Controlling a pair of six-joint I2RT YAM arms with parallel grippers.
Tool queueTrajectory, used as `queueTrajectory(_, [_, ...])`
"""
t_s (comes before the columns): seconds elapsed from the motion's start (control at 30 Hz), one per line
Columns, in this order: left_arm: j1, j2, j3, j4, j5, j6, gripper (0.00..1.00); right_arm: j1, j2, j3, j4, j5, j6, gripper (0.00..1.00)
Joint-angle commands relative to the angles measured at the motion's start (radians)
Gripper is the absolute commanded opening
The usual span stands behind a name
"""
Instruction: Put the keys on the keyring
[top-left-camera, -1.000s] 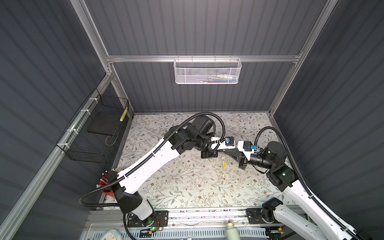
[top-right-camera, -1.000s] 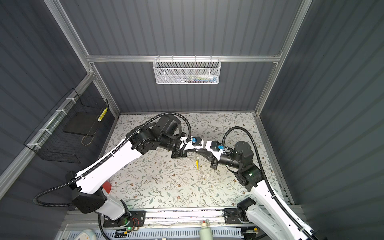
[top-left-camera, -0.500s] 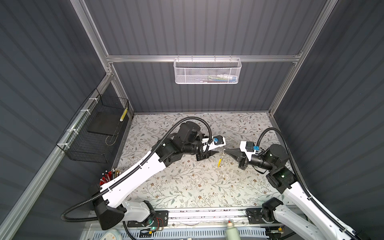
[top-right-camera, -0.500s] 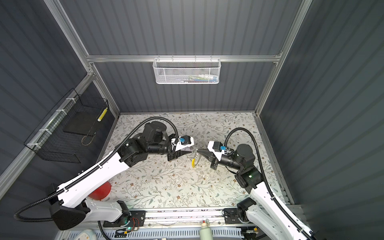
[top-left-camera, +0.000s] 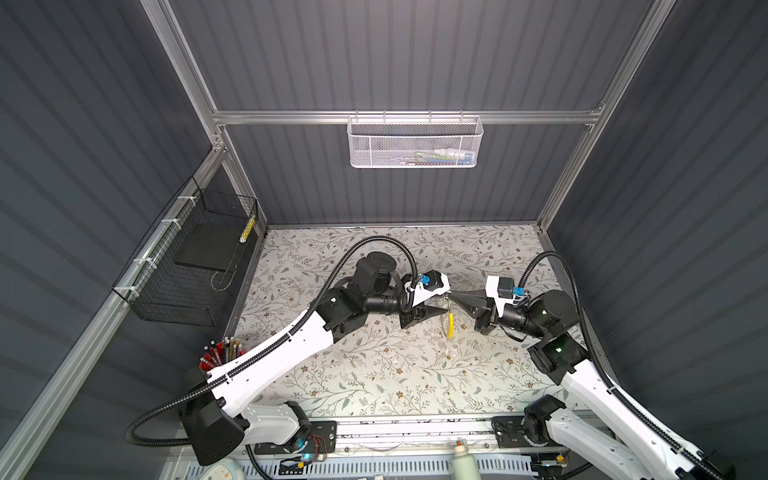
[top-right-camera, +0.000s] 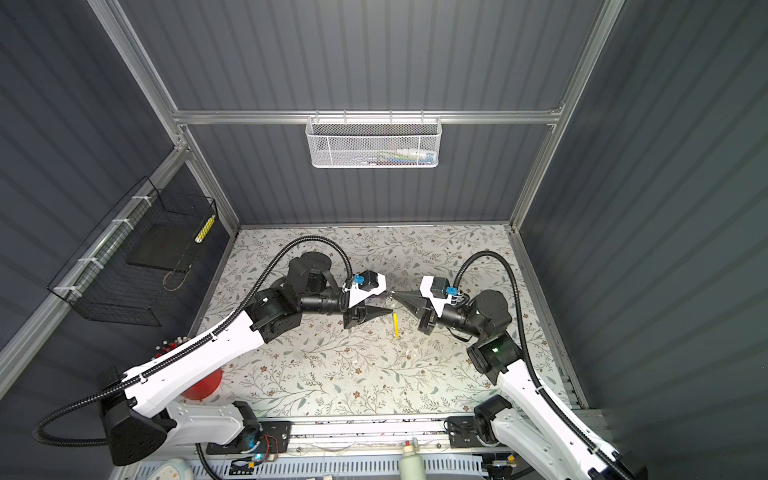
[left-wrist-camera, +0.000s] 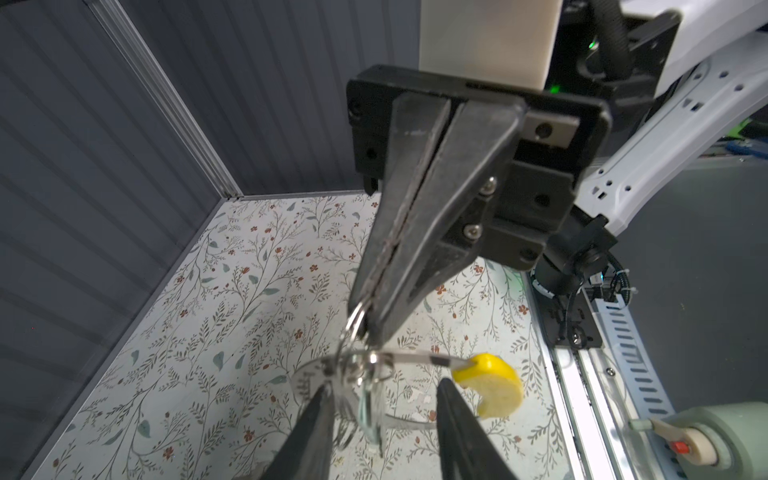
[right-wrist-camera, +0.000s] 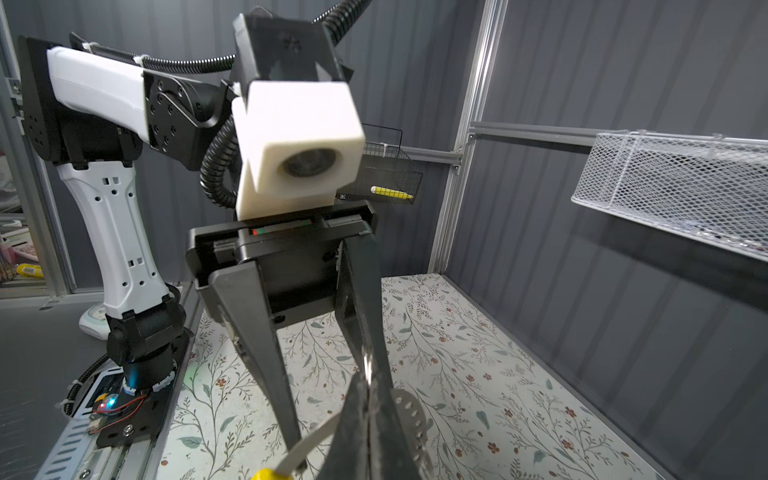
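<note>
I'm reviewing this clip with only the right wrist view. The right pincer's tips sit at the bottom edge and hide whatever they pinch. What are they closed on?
Observer: The left wrist view shows the right pincer shut on small silvery wire rings at its very tip.
Operator: What hangs from them?
Observer: A thin grey loop band with a bright yellow segment hangs just under those rings.
Operator: Does the other arm grip it too?
Observer: No. The left pincer is open, with one finger on each side of the band's lower run, and it is closed on nothing.
</note>
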Motion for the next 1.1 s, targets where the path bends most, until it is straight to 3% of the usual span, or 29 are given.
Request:
queueTrajectory(0.0, [0.004,0.018,-0.024,0.074,0.065,-0.055,0.41,0.002,0.001,-0.006,0.081,-0.020,0.038,0.00])
queueTrajectory(0.27, [0.003,0.045,-0.025,0.099,0.072,-0.068,0.35,0.003,0.008,-0.006,0.106,-0.017,0.056,0.00])
queueTrajectory(0.47, [0.003,0.040,-0.024,0.098,0.059,-0.059,0.19,0.002,0.001,-0.015,0.104,-0.010,0.050,0.00])
queueTrajectory(0.73, [0.003,0.024,0.046,-0.095,0.008,0.067,0.04,-0.002,-0.038,-0.023,0.030,0.004,0.007,0.00])
queueTrajectory(1.07, [0.004,0.054,0.148,-0.287,-0.048,0.202,0.01,-0.014,-0.078,-0.018,-0.061,-0.004,-0.033,0.00])
